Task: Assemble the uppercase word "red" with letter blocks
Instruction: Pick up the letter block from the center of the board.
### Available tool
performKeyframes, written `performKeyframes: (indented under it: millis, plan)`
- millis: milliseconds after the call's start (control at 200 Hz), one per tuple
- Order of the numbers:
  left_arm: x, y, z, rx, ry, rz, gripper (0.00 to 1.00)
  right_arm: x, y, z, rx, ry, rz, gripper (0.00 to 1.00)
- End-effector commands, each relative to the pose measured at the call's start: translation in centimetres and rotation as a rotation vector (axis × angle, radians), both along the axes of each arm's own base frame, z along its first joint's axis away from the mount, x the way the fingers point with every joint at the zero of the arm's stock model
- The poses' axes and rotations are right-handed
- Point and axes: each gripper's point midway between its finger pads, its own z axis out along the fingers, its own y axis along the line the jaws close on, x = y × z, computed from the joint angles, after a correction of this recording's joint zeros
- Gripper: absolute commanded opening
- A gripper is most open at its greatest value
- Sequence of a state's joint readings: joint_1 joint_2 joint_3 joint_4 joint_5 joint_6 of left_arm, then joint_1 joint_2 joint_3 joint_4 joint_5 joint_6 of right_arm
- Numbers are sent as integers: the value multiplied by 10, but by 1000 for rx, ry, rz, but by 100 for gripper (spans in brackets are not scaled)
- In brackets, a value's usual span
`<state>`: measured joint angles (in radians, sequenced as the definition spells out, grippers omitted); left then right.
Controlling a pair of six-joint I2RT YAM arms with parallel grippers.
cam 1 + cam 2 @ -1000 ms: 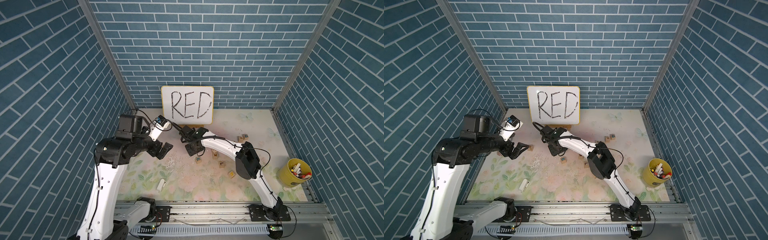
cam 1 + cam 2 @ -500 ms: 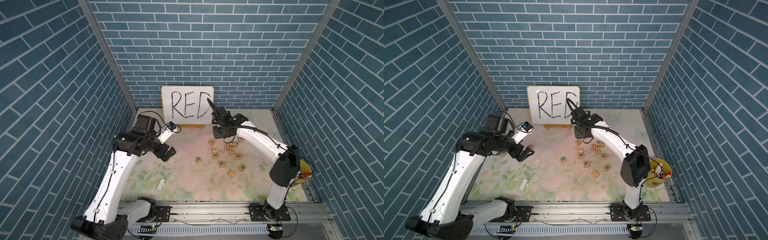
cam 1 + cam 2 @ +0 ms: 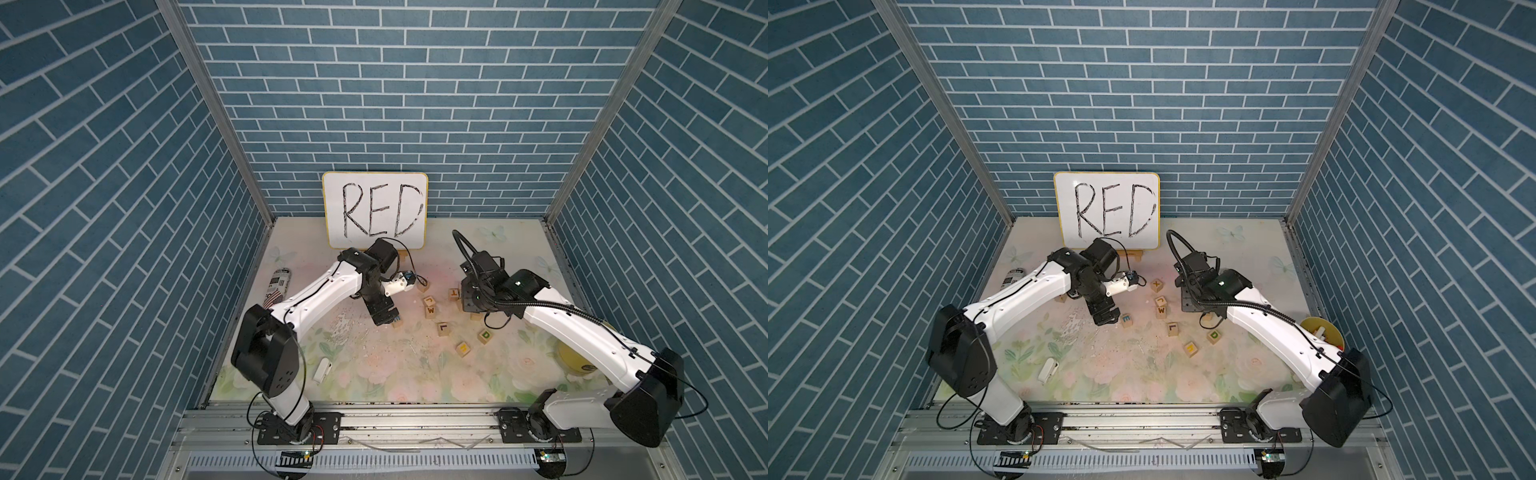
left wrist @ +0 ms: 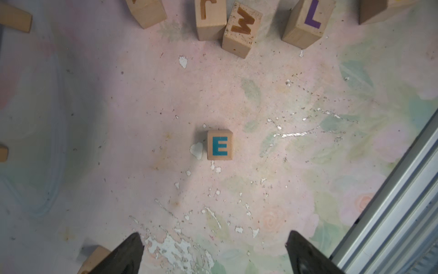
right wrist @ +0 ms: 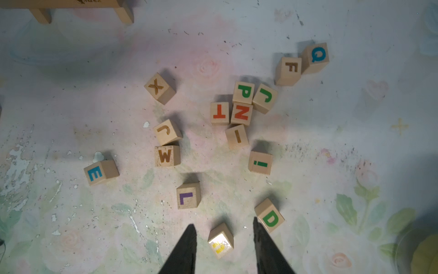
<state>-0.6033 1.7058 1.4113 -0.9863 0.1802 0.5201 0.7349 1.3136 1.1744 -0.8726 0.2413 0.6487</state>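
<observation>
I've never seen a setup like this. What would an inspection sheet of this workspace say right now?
Surface: worn floral tabletop, paint flaking.
Job's things: light-wood cube with teal E, standing alone; light-wood cube with green D; R cube not seen.
Clutter: spare letter cubes, printed can, yellow cup.
Grippers: left gripper wide open near E cube; right gripper open narrower, empty.
Cables: black cable loop on right arm.
Surroundings: blue brick-pattern walls, whiteboard reading RED.
</observation>
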Motion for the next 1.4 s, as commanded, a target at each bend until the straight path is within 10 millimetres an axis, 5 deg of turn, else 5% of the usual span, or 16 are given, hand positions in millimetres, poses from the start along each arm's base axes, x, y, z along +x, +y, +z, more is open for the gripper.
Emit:
performKeyframes:
  millis: [0, 610, 980, 1396]
  plan:
    - [12, -20, -4, -29, -8, -7, 95, -1, -8, 6, 42, -42, -82, 41]
    - [11, -41, -72, 38, 75, 11, 87, -2, -6, -12, 16, -11, -62, 39]
    - [5, -32, -96, 91, 88, 10, 77, -3, -5, -19, 13, -2, -52, 38]
    - [8, -25, -100, 127, 46, 7, 69, 0, -3, -21, 9, 1, -45, 38]
